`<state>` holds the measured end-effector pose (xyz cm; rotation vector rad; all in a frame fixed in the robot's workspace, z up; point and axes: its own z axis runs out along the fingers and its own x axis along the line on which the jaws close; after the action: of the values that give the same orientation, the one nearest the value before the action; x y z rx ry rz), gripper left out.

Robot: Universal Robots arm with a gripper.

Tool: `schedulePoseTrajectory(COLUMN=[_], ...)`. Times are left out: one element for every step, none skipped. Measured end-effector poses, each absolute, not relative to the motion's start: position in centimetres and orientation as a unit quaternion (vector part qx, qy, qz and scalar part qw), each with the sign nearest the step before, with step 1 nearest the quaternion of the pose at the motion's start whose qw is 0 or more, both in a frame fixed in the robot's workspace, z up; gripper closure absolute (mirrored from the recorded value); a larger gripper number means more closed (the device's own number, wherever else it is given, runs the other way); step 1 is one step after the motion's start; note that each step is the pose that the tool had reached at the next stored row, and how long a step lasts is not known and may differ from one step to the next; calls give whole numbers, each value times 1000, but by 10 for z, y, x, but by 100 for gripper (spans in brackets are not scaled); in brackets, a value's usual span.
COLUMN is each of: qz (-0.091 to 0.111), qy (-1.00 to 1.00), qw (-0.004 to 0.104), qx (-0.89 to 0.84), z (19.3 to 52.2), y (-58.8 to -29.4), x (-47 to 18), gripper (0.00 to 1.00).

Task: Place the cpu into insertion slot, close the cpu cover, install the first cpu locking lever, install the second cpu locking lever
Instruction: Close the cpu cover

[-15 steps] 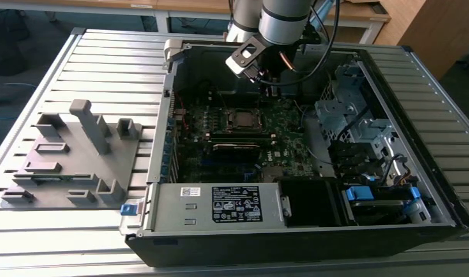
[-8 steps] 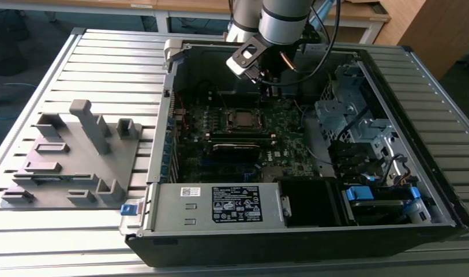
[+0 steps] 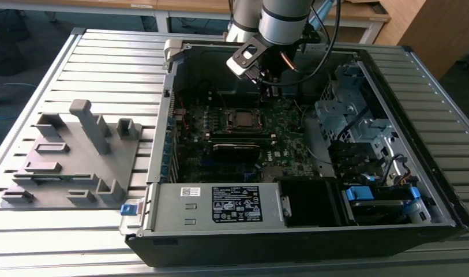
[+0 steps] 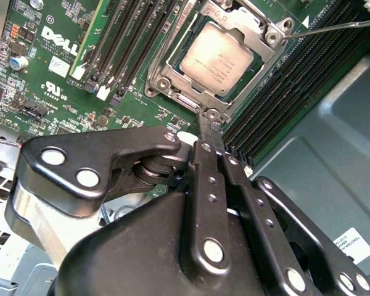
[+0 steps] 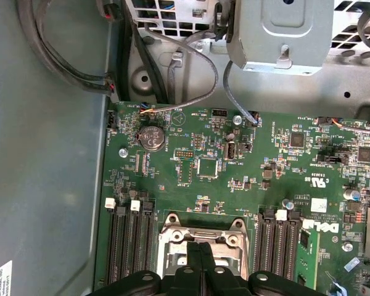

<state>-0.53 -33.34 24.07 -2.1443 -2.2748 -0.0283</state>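
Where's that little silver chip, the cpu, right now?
In the second wrist view the cpu lies flat on the green motherboard, framed by the cpu cover, between two banks of long memory slots.

- We take this for a robotics lab or workshop set up for computer assembly.
- A robot arm (image 3: 284,20) hangs over an open PC case (image 3: 218,245), its motherboard (image 5: 234,166) and cpu (image 4: 216,58) bare.
- The case lies on a slatted metal table (image 3: 103,63) beside a grey jig (image 3: 72,161).
- We see wooden benches (image 3: 195,6) behind the table.
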Motion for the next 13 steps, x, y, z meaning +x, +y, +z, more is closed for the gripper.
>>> schedulePoseTrajectory(qz=[-9, -9, -9, -9, -9, -9, -9, -9, -9, -9, -9, -9, -9], qy=[-728, -728, -728, -728, -728, -728, -728, -729, -731, -732, -733, -734, -735], qw=[8, 8, 8, 8, 8, 8, 8, 8, 8, 8, 8, 8, 8], qx=[-686, -686, -686, -686, -686, -686, -685, -684, -682, -681, -680, -679, -678], z=[241, 241, 241, 241, 241, 241, 241, 241, 241, 241, 241, 241, 241], y=[-333, -333, -333, -333, -333, -333, -333, -333, -333, -333, -333, -333, -333], x=[-5, -5, -5, -5, -5, -5, -5, -5, -5, -5, -5, -5, -5], gripper=[90, 90, 90, 90, 90, 90, 90, 90, 90, 90, 90, 90, 90])
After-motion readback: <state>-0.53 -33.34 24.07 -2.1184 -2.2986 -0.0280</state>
